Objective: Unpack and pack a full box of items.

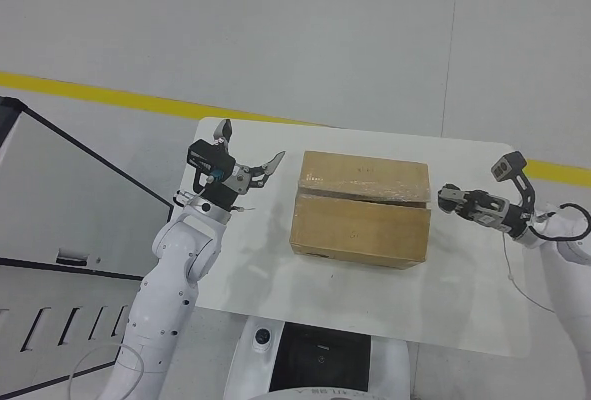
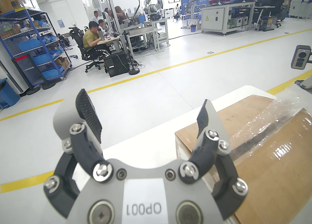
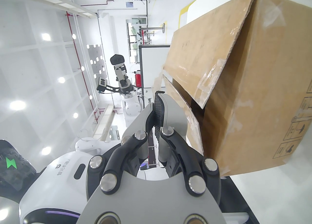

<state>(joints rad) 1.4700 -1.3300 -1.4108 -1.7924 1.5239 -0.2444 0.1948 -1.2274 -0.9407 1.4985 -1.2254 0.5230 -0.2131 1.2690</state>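
White table [image 1: 475, 290], taped cardboard box [image 1: 360, 205], flaps nearly shut; inside hidden

Bright, even indoor light, round ceiling lamps [image 3: 17, 105] glowing high above the box [image 1: 360, 208], glare on clear tape [image 2: 280, 112] along the box's seam, faint soft shadow on the table [image 1: 475, 300] beside the box

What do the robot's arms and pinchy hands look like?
Both arms are smooth, rounded and white. The left gripper and right gripper have silver plates, shiny screws, black links and bumpy black pads. The left has a white label. A thin black cable loops by the right wrist.
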